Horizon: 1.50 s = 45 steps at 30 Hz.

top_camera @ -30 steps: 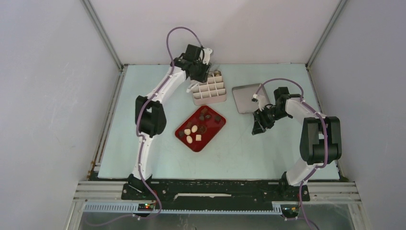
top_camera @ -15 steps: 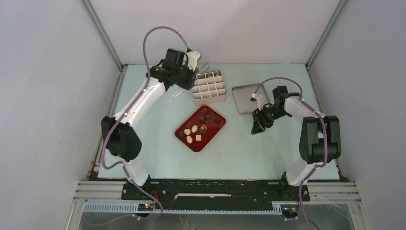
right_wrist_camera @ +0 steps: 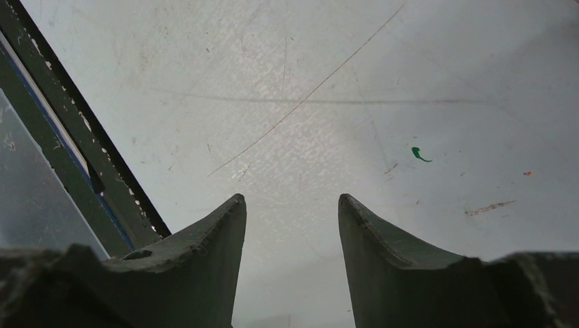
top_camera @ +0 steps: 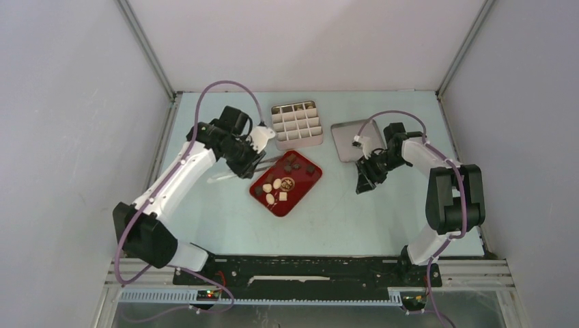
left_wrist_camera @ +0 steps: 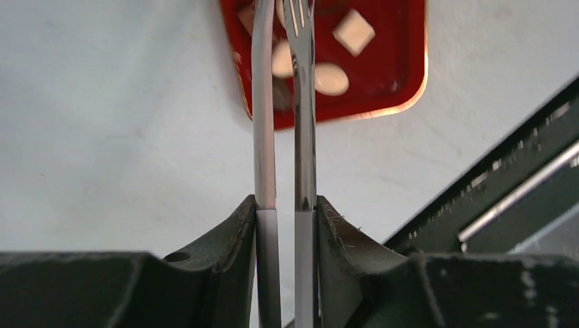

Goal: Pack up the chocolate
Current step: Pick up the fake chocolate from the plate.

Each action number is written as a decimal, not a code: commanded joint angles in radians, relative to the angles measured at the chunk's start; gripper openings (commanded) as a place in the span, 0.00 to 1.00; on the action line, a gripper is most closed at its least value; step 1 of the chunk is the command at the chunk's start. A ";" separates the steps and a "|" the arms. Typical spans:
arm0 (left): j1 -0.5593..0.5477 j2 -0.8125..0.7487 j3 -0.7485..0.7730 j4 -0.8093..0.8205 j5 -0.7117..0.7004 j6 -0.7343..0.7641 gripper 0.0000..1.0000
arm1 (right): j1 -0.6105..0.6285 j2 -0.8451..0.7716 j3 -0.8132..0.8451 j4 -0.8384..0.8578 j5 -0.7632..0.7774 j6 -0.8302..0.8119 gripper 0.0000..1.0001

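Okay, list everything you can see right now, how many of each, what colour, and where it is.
chocolate: roughly a dozen pieces, dark brown and cream, on the red tray
red tray: one, red, mid-table
gold emblem: one, gold, round, at the tray's centre
divided box: one, cream-white, beyond the tray
grey lid: one, grey, flat, right of the box
tongs: one pair, silver, tips over the tray
table: one, pale blue-green
left gripper: dark, shut on the tongs, at the tray's left
right gripper: dark, open, empty, over bare table right of the tray
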<state>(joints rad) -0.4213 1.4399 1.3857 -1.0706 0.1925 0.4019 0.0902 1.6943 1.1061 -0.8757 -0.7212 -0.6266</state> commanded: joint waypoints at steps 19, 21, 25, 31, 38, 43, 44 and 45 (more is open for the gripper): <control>-0.148 0.029 -0.055 -0.128 -0.035 0.253 0.47 | 0.068 0.002 0.036 -0.006 0.082 -0.022 0.55; -0.148 0.049 -0.041 -0.135 -0.027 0.255 0.47 | 0.067 0.002 0.037 -0.008 0.083 -0.023 0.55; -0.147 0.070 -0.029 -0.140 -0.008 0.263 0.48 | 0.067 0.001 0.036 -0.008 0.084 -0.024 0.55; -0.148 0.112 -0.015 -0.157 -0.022 0.269 0.48 | 0.067 0.005 0.036 -0.011 0.082 -0.025 0.55; -0.141 0.202 0.042 -0.218 0.008 0.280 0.48 | 0.066 0.006 0.036 -0.012 0.082 -0.027 0.55; -0.117 0.262 0.105 -0.264 0.021 0.274 0.46 | 0.066 0.005 0.037 -0.014 0.085 -0.028 0.55; -0.110 0.270 0.115 -0.272 0.023 0.273 0.45 | 0.066 0.005 0.036 -0.013 0.083 -0.028 0.55; -0.102 0.276 0.129 -0.284 0.030 0.275 0.45 | 0.064 0.005 0.037 -0.015 0.083 -0.029 0.55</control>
<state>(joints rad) -0.5518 1.7023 1.4296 -1.2972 0.1883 0.6559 0.1555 1.6947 1.1061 -0.8810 -0.6422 -0.6399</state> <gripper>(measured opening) 0.458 0.553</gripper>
